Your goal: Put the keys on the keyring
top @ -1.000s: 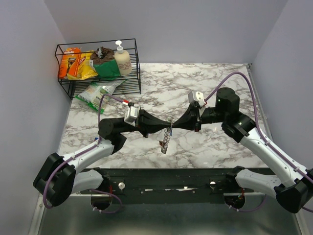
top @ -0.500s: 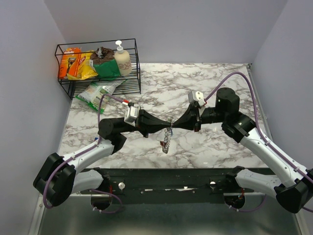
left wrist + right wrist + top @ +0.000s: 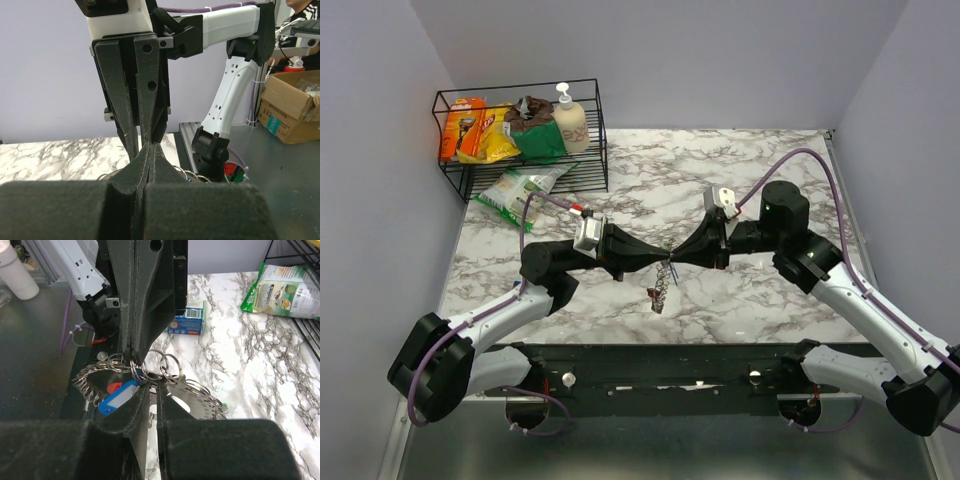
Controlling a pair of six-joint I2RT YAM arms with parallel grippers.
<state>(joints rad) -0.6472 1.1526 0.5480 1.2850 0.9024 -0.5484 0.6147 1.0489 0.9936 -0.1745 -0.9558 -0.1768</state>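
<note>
Right hand (image 3: 151, 386) eased apart; keyring (image 3: 200, 402) hangs from left hand (image 3: 151, 148).

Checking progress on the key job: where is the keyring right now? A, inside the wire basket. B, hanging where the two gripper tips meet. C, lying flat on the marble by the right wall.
B: the keyring dangles just below the point where the left gripper and right gripper meet tip to tip.
</note>
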